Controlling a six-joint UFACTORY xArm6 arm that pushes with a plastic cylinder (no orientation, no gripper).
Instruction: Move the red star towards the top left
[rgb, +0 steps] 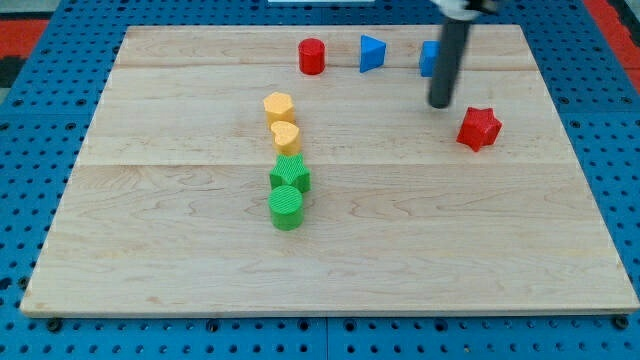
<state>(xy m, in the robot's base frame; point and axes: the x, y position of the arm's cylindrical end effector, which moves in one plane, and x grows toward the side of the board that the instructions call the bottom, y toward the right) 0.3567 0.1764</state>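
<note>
Red star (479, 128) & cylinder (312, 56) — blue, yellow, green blocks — pale wood board (150, 250).

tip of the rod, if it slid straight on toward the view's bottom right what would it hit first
Most likely the red star. My tip sits just up and to the view's left of it, with a small gap of bare board between them and nothing in between. Depth is hard to judge from one view, so it might only clip the star's near edge.

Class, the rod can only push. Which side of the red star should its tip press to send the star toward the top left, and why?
Press the red star on its lower-right face, coming from the view's bottom right. My tip now sits at the star's upper left, the wrong side, so it must probably circle round first. The star's points suggest aiming between two of them to limit spinning.
</note>
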